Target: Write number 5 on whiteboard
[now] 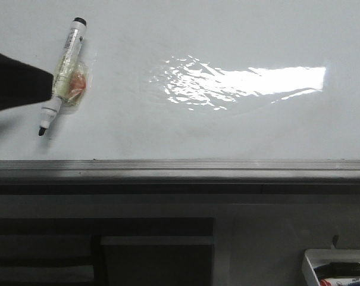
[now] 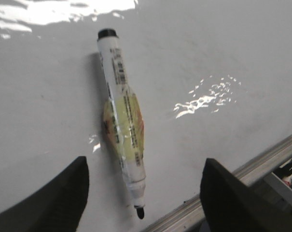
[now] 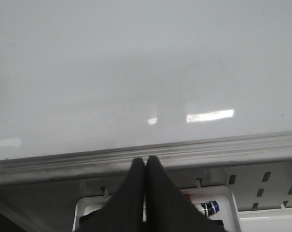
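The whiteboard [image 1: 227,131] lies glossy white with a bright glare patch. No number 5 shows on it. A white marker [image 1: 63,77] lies flat on the board at the left, uncapped, with yellowish tape round its middle and its black tip toward the grey rail [image 1: 180,170]. My left gripper [image 1: 25,83] comes in from the left edge beside the marker. In the left wrist view it [image 2: 146,166] stands open, its fingers wide apart on either side of the marker [image 2: 121,121], not touching it. My right gripper [image 3: 146,162] is shut with nothing in it, just off the board's rail [image 3: 208,147].
A small white marker tray [image 1: 310,259] with spare markers sits below the rail at the front right, and my right gripper hovers over this tray [image 3: 88,208]. A dark box [image 1: 156,262] stands below the rail at the front middle.
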Controlling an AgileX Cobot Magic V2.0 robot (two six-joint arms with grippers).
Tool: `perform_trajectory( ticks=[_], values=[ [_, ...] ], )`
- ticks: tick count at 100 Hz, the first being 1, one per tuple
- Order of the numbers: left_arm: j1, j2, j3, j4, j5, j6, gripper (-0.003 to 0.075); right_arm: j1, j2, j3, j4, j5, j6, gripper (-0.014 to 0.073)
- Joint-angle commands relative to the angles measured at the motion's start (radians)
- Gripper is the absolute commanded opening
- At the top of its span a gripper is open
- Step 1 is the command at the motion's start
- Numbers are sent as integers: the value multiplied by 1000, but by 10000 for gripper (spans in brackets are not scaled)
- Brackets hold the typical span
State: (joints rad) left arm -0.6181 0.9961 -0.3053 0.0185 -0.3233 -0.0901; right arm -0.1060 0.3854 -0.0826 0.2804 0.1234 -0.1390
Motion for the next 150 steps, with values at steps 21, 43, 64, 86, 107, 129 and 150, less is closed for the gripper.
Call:
perform_trajectory(
  ticks=[21,43,64,86,107,129,150],
  values=[
    [-10,135,-37,-81,-175,-5,448,-3,15,-34,2,-82,-7,-61],
    [-10,203,-50,-81,-187,-5,367,-3,15,-34,2,-82,-7,-61],
    [-10,239,-60,-81,-194,-5,109,43,15,-34,2,-82,-7,-61],
    [-10,241,-60,-41,-179,-5,-20,268,15,-104,4,12,-7,-61],
    [-10,182,-60,278,-179,-5,-20,447,15,-251,4,182,-8,-61],
    [-10,71,-60,658,-245,-5,-20,567,98,-358,6,281,-10,103],
    [-10,84,-60,789,-396,-5,-20,674,262,-480,10,327,-39,376]
  ],
)
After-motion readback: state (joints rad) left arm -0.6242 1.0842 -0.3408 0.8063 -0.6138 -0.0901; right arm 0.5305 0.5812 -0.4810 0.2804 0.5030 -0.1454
